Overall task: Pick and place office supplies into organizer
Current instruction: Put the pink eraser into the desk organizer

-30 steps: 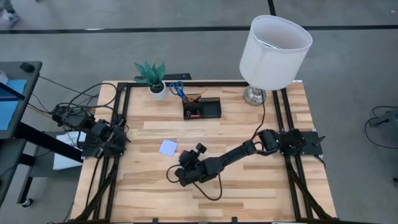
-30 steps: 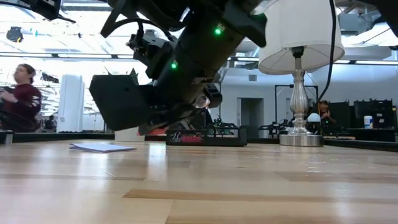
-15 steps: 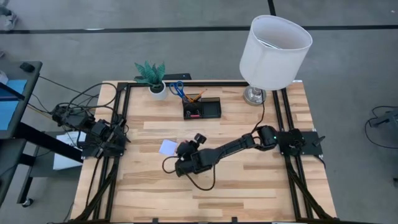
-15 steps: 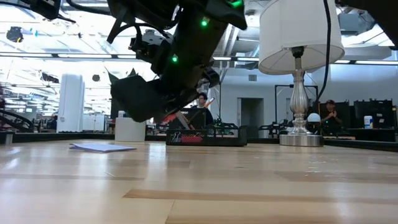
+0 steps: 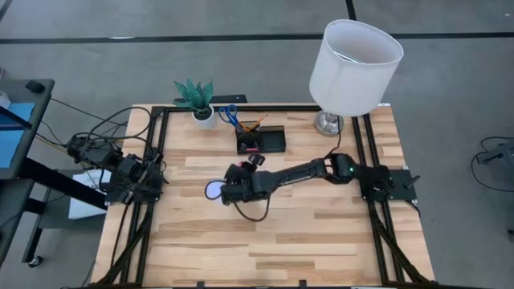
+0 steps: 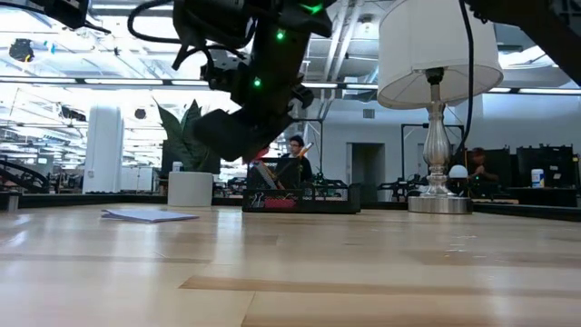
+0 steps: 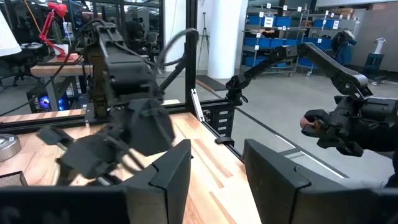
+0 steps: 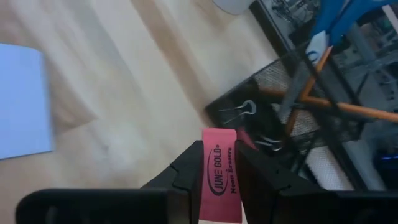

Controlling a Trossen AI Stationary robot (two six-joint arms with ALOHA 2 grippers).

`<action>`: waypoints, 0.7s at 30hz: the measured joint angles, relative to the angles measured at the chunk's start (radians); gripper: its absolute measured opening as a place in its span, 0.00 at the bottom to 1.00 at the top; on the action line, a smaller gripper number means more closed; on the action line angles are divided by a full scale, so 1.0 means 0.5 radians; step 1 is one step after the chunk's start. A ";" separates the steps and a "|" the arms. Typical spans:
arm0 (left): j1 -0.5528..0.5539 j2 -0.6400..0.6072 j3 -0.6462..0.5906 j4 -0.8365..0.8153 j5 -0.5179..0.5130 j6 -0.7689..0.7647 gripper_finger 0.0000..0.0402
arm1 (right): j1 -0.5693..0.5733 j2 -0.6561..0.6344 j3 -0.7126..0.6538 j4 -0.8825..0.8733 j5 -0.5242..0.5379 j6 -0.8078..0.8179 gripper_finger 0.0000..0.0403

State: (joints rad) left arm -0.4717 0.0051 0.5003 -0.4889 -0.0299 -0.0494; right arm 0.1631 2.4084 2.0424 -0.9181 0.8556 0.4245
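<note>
Nearest, a pink eraser (image 8: pixel 221 175) is being held between the fingers of the right claw (image 8: pixel 219 163), above the counter (image 5: pixel 321 233) beside the lavender note pad (image 5: pixel 214 190). Farther back, the black organizer (image 5: pixel 261 140) is being left standing with scissors (image 5: pixel 228 112) and orange pens (image 8: pixel 336 106). Aside, the left claw (image 7: pixel 214 165) is being kept partly open, holding nothing.

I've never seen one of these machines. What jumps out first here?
Probably the right arm stretched across the table's middle, its right gripper shut on a pink eraser, above the wood near the lavender note pad. Just beyond sits the black organizer at the back edge, blue scissors and orange pens standing in its cup. A big white lamp towers over the back right corner.
</note>
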 joint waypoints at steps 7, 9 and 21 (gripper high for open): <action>0.000 0.000 0.000 0.000 0.001 0.000 0.35 | -0.134 0.000 0.046 -0.044 -0.051 -0.199 0.19; 0.000 0.000 -0.001 0.000 0.002 0.000 0.35 | -0.178 0.000 0.051 -0.047 -0.078 -0.240 0.19; 0.000 0.000 0.000 -0.001 0.003 0.000 0.35 | -0.409 0.000 0.051 -0.044 -0.325 -0.480 0.18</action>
State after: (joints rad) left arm -0.4717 0.0051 0.5003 -0.4892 -0.0284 -0.0494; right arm -0.0412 2.4084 2.0678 -0.9399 0.6932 0.1845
